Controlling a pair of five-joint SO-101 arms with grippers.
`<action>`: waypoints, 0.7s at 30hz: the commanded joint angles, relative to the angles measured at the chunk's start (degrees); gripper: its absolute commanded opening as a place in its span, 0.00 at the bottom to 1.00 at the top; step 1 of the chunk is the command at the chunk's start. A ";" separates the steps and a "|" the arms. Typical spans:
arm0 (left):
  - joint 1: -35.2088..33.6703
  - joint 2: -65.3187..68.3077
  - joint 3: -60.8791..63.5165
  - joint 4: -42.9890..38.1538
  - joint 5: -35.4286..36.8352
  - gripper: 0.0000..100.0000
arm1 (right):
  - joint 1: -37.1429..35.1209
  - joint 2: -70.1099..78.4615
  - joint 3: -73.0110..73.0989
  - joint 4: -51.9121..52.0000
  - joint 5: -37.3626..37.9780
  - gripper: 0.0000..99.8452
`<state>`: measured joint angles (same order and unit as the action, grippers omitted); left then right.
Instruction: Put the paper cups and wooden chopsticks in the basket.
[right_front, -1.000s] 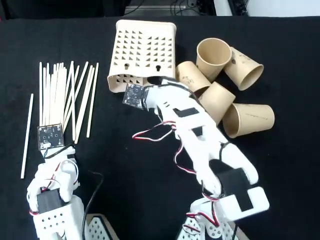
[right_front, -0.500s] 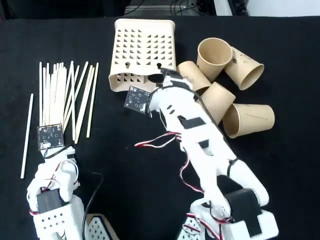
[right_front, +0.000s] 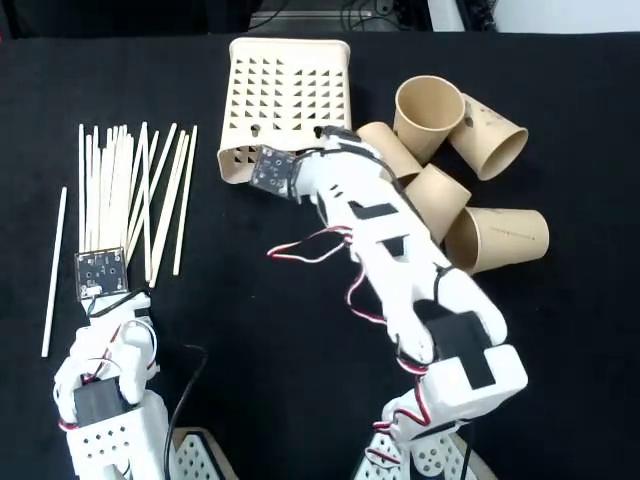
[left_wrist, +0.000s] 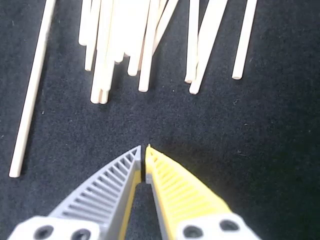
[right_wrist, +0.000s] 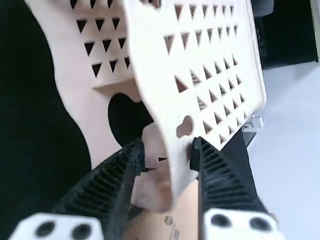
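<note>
The cream perforated basket (right_front: 285, 100) lies on its side at the back of the black table. My right gripper (right_front: 325, 145) is at its near right corner, with the basket wall (right_wrist: 200, 60) between its part-open black fingers (right_wrist: 120, 175). Several paper cups (right_front: 428, 105) lie in a heap to the right of the basket, one (right_front: 380, 150) touching the gripper's side. A bundle of wooden chopsticks (right_front: 125, 190) lies at the left. My left gripper (left_wrist: 144, 150) is shut and empty, just short of the chopstick ends (left_wrist: 145, 75).
One stray chopstick (right_front: 53, 270) lies apart at the far left. A red and white cable (right_front: 310, 255) loops off the right arm over the table's middle. A paper cup's side (right_wrist: 167, 222) lies under the right gripper.
The right arm has swung and stretched toward the basket's corner. The basket has turned slightly and now lies straighter. The left arm has not moved.
</note>
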<state>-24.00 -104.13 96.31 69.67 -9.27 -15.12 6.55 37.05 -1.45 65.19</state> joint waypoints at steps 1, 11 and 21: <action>-0.31 -0.09 1.01 0.18 0.00 0.03 | 0.79 -0.22 -2.95 -1.23 0.44 0.17; -0.31 -0.09 1.01 0.18 0.00 0.03 | 0.53 10.86 1.36 -32.62 0.62 0.01; -0.31 -0.09 1.01 0.18 0.00 0.03 | -2.81 5.23 15.52 -53.19 0.35 0.01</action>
<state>-24.00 -104.13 96.31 69.67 -9.27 -15.91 17.98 48.04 -48.57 65.36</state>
